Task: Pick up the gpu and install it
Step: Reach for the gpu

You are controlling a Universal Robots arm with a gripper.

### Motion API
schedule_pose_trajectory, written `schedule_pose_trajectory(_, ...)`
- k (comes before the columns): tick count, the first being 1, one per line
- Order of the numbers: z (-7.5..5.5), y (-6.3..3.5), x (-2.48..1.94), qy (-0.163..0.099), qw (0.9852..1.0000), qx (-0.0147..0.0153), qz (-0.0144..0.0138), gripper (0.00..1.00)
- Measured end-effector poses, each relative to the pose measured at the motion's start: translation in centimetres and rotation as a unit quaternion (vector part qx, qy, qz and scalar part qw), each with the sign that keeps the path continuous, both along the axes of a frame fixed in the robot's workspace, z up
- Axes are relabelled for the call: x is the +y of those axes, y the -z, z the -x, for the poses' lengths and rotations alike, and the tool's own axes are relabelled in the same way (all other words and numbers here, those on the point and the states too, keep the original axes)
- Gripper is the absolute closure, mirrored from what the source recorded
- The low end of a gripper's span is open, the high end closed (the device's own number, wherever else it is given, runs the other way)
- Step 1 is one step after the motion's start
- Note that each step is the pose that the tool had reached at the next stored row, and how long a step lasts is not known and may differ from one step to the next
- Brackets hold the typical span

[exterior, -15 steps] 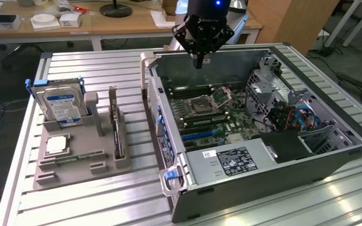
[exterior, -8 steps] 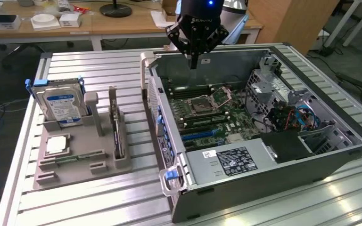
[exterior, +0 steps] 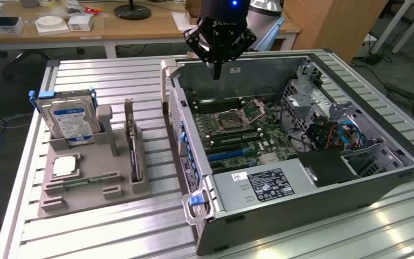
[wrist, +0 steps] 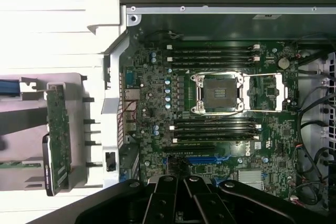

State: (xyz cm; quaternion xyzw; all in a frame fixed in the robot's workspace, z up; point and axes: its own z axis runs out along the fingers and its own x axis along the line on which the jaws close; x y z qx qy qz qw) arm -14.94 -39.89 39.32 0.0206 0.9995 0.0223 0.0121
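Note:
The gpu (exterior: 133, 154) stands on edge in a slot of the grey holder (exterior: 92, 189) at the exterior view's left; it is a thin dark card. From the wrist view I see it edge-on as a green board with a dark bulge, the gpu (wrist: 58, 132). My gripper (exterior: 216, 73) hangs high over the back of the open computer case (exterior: 379, 181), well apart from the gpu. Its fingers are shut together with nothing between them. The black gripper (wrist: 181, 205) body looks down on the motherboard (wrist: 220, 108).
A silver hard drive (exterior: 70, 121) with a blue-white label stands upright in the holder beside the gpu, and a small chip (exterior: 64, 164) lies flat in front of it. A blue expansion slot (wrist: 202, 158) runs across the motherboard. Cables and a drive cage (exterior: 336, 135) crowd the case's right side.

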Motion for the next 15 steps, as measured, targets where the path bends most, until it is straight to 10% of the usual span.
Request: schedule_pose_trajectory(15, 2.2, 0.0, 0.0, 0.0, 1.0, 0.0, 0.0001, 0.9)
